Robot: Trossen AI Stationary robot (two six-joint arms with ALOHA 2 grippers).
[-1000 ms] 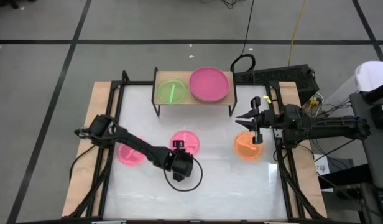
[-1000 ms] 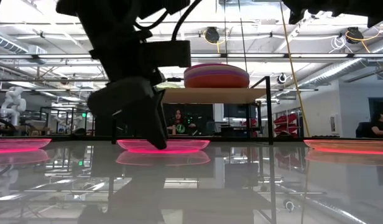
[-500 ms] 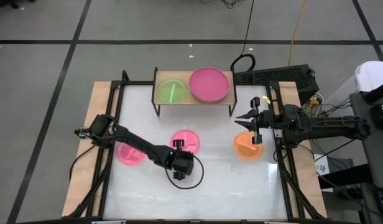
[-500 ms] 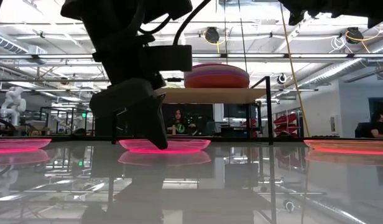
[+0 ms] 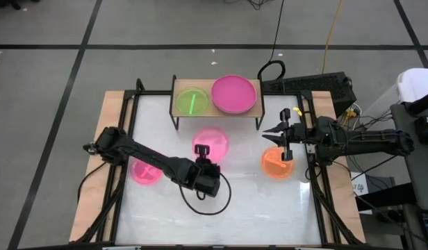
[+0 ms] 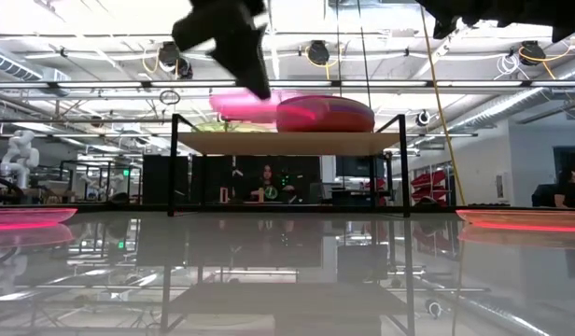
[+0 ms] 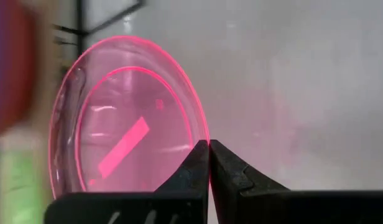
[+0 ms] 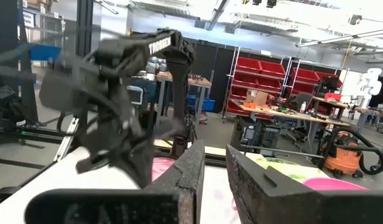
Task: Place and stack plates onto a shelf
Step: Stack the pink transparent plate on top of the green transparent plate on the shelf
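A translucent pink divided plate [image 5: 212, 142] hangs in the air in front of the shelf [image 5: 215, 111], with my left gripper [image 5: 203, 153] shut on it. In the low view this plate [image 6: 239, 105] is at the height of the stack on the shelf. On the shelf lie a green plate [image 5: 192, 101] and a stack topped by a magenta plate [image 5: 234, 94]. A second pink plate [image 5: 146, 171] and an orange plate [image 5: 278, 164] lie flat on the table. My right gripper [image 5: 267, 134] hovers open above the orange plate's far edge, holding nothing. My left gripper pinches the pink plate's rim [image 7: 201, 134] on its near side between its two fingers [image 7: 194, 165]. The fingers come from the table's near side, slanting down. The plate is lifted clear of the table and sticks out roughly level toward the shelf.
The shelf's black legs [image 5: 175, 119] stand at the table's far side. A black frame [image 5: 124, 139] runs along the table's edges. A black cable loop [image 5: 207, 201] trails below the left wrist. The white tabletop [image 5: 256, 208] is bare at the near right.
My left gripper has taken hold of the middle pink plate by its near rim and risen with it, going a little toward the far edge. The plate, flat on the table a second ago, is now lifted clear to the height of the stack on the shelf.
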